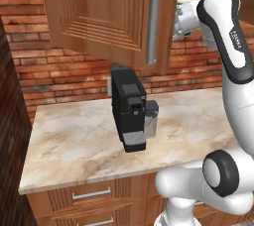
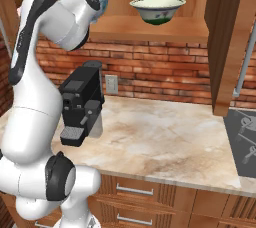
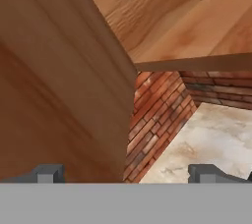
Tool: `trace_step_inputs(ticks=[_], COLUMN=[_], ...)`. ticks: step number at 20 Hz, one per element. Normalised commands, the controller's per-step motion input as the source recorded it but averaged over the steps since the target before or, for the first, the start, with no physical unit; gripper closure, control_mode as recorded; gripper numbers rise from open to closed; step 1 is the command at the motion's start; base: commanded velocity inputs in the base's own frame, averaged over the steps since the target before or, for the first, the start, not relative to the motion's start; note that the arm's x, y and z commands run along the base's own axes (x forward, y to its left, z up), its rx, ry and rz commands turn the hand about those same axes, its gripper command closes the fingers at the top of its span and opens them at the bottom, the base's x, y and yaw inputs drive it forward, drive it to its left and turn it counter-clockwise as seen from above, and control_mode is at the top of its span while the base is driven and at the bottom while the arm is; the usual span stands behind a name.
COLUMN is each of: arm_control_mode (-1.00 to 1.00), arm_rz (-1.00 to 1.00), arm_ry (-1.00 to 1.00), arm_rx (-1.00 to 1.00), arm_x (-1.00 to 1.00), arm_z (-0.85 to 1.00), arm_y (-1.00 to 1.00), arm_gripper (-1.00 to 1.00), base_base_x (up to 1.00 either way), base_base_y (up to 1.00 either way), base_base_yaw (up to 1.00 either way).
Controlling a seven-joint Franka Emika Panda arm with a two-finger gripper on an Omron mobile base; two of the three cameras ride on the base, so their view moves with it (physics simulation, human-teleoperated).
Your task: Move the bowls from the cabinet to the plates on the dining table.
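Observation:
The brown wooden cabinet (image 2: 150,29) hangs open above the counter. On its shelf stands a pale cream-green bowl (image 2: 157,9). To its left a white bowl with a bluish outside (image 2: 103,1) peeks out from behind my arm. My gripper (image 3: 128,174) is open, its two fingertips (image 3: 48,173) far apart with nothing between them. It is raised to cabinet height, close to a wooden cabinet panel (image 3: 59,85), with the cabinet's underside (image 3: 197,41) ahead. The plates and the dining table are out of view.
A black coffee machine (image 1: 130,108) stands on the marble counter (image 1: 74,141) under the cabinet. One open door with its grey bar handle (image 1: 155,17) hangs left of my arm, the other door (image 2: 227,37) at the right. A black hob (image 2: 243,142) lies at the far right.

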Motion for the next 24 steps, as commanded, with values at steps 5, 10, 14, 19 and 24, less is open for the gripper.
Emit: trace_step_inputs(ticks=[5, 10, 14, 19, 24], arm_control_mode=[-1.00, -1.00, -1.00, -1.00, -1.00], arm_rz=[0.05, 0.01, 0.00, 0.00, 0.00], arm_ry=[-0.05, -0.02, -0.01, 0.00, 0.00], arm_rx=[-0.12, -0.01, 0.04, 0.06, 0.02], arm_x=[-0.32, -0.18, -0.03, 0.00, 0.00], arm_z=[-0.22, -0.11, -0.01, 0.00, 0.00], arm_y=[0.84, 0.93, 0.95, 0.89, 0.40], arm_gripper=[-1.00, -1.00, -1.00, -1.00, -1.00], base_base_x=[0.00, 0.00, 0.00, 0.00, 0.00], base_base_y=[0.00, 0.00, 0.00, 0.00, 0.00], base_base_yaw=[0.00, 0.00, 0.00, 0.00, 0.00])
